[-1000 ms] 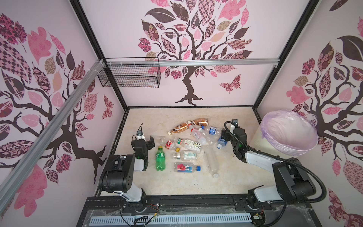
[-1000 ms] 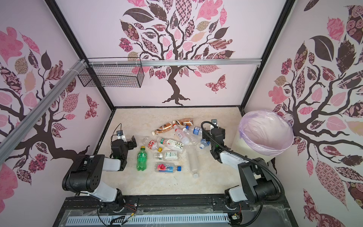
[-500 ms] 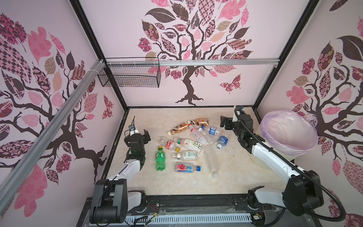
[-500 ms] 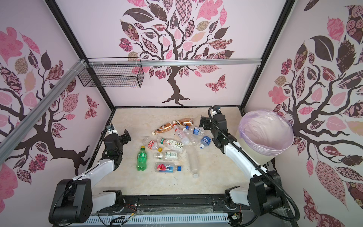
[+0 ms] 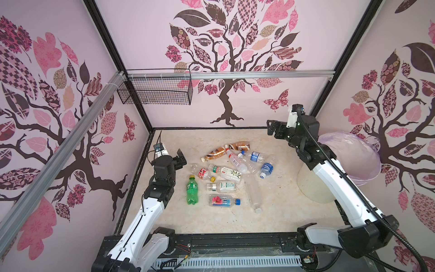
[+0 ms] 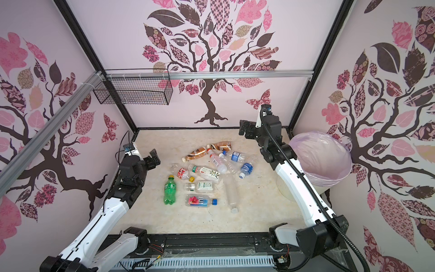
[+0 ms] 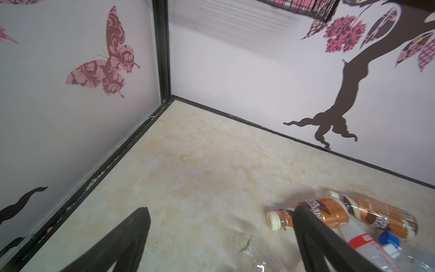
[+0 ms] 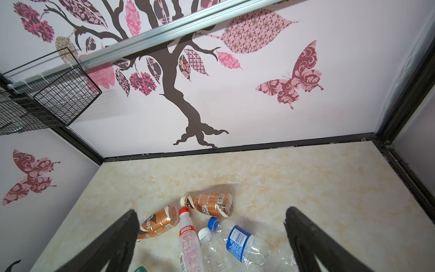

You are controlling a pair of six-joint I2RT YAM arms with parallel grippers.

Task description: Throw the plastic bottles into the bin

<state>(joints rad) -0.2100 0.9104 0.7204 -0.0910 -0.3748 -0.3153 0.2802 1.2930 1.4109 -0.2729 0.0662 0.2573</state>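
Both arms have risen and unfolded; your left gripper (image 5: 181, 159) and right gripper (image 5: 270, 128) hang wide open, empty. All the plastic bottles (image 5: 226, 173) lie below and between the jaws; the bin (image 5: 312, 187) behind the right jaws shows none. Everything remains.

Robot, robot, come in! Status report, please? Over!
Left hand open, empty, beside bottles. Right hand open, empty, up near bin. Bottles lying on table. Nothing blocking bin.
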